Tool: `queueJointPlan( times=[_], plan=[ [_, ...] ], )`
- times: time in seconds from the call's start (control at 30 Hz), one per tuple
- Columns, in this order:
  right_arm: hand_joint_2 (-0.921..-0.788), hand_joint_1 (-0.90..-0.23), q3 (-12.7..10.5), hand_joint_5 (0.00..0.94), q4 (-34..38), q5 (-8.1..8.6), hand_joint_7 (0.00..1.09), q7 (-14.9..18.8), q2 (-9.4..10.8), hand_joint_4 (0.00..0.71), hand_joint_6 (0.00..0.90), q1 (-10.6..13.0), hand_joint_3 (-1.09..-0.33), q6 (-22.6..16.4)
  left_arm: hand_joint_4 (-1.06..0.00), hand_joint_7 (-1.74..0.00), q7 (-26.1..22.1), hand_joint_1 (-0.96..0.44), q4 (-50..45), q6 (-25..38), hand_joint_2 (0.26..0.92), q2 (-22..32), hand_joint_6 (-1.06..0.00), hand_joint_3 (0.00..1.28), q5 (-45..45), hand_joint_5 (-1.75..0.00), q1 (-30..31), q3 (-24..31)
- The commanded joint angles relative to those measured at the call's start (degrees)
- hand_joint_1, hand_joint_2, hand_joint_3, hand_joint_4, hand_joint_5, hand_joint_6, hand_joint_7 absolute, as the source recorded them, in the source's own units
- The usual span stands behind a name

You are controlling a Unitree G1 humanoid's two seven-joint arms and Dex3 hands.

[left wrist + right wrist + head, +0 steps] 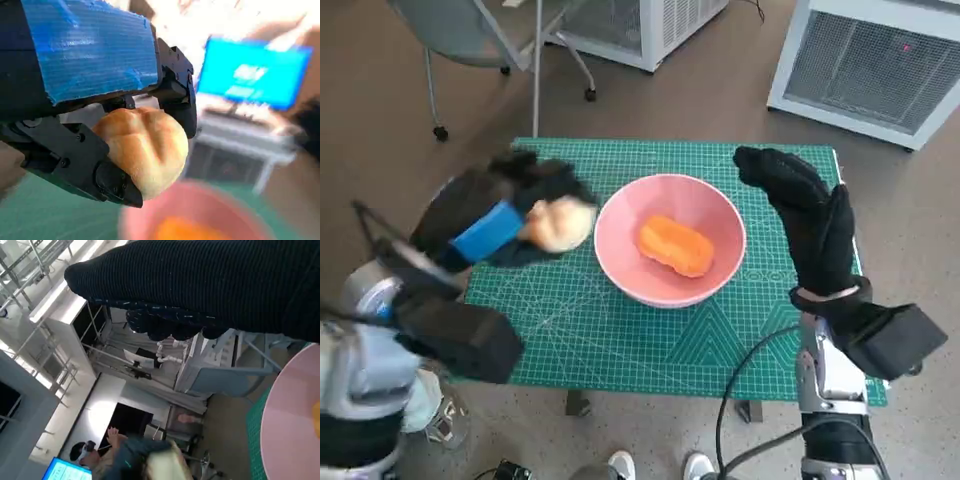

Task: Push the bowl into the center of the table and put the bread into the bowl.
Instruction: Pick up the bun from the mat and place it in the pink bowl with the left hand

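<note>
The bread (142,150) sits gripped in the left hand (505,222), just beside the bowl (620,265). Carry it over the rim, clear of the orange item (675,244), before letting go. The right hand (810,215) holds nothing, its fingers extended.

The left hand (95,125) is black and boxy, with small round screws and shiny blue tape across its back. The right hand (810,225) wears a black knitted glove, and black cables (750,400) curl beside its pale arm.
</note>
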Motion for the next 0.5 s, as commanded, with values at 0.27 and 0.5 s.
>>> queueJointPlan(
  times=[0.27,0.5],
  plan=[
    [-0.921,-0.680,-0.6,0.002,-0.3,0.53,0.50,0.3,-0.4,0.213,-0.001,1.5,-0.779,0.8,-0.77,-1.09,5.3,0.00,11.4,-6.7,0.917,-9.1,-0.65,0.03,4.4,-1.13,-9.5,-9.6],
    [-0.921,-0.681,-1.1,0.004,-0.7,0.77,0.50,0.1,-0.7,0.218,-0.001,1.9,-0.783,1.0,-0.78,-1.16,3.6,0.00,18.3,-6.9,0.920,-11.7,-0.63,0.03,6.2,-1.06,-12.2,-14.0]
  ],
)
